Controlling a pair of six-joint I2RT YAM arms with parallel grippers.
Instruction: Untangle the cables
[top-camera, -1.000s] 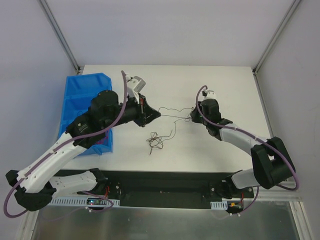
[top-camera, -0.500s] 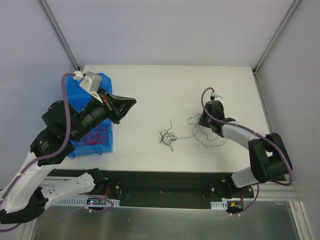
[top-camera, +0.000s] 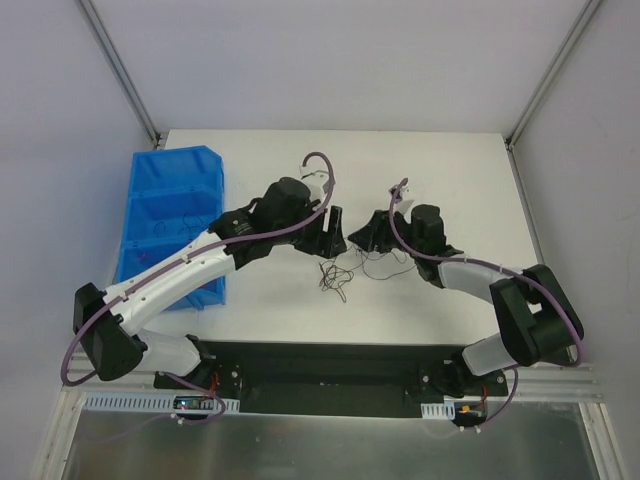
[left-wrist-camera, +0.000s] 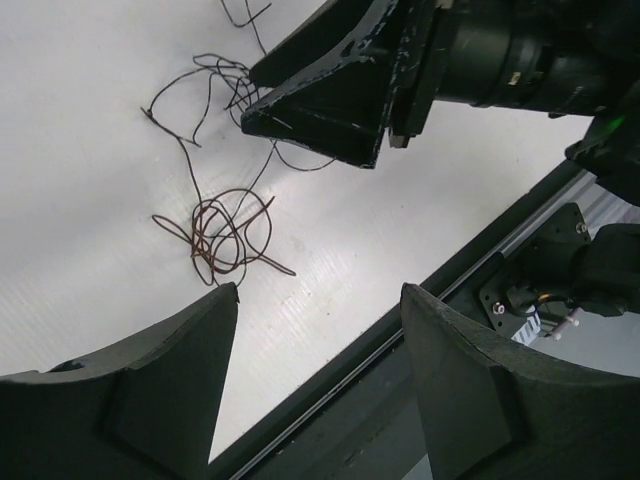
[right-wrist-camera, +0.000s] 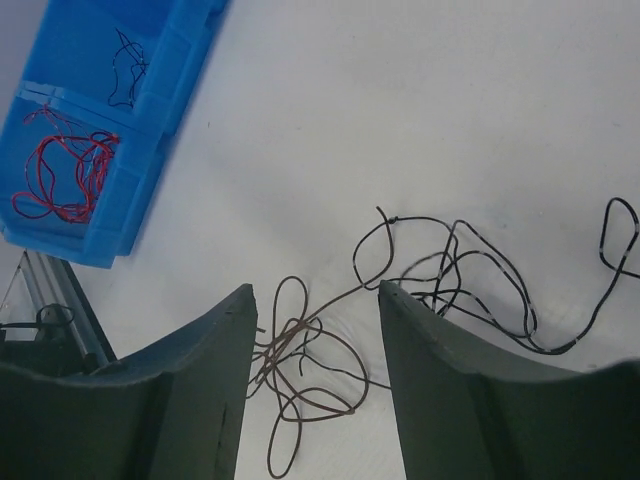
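Observation:
The cables lie loose on the white table. A brown tangle (top-camera: 335, 278) (left-wrist-camera: 225, 235) (right-wrist-camera: 300, 350) joins a spread of thin black loops (top-camera: 388, 264) (left-wrist-camera: 200, 90) (right-wrist-camera: 480, 290) by one strand. My left gripper (top-camera: 334, 235) (left-wrist-camera: 318, 288) hangs open just above and left of the tangle, nothing between its fingers. My right gripper (top-camera: 368, 232) (right-wrist-camera: 317, 287) is open too, hovering over the black loops with the brown tangle to its left. The two grippers face each other closely; the right gripper (left-wrist-camera: 330, 100) fills the top of the left wrist view.
A blue bin (top-camera: 170, 215) (right-wrist-camera: 100, 130) stands at the table's left, with red wires (right-wrist-camera: 60, 175) in one compartment and a dark wire (right-wrist-camera: 125, 65) in another. The table's near edge and black rail (left-wrist-camera: 440, 290) run just below the cables.
A second ago both grippers held a wire stretched between them. The left arm swung over the bin, then back to the middle. Both grippers have opened; the right moved left over the black loops.

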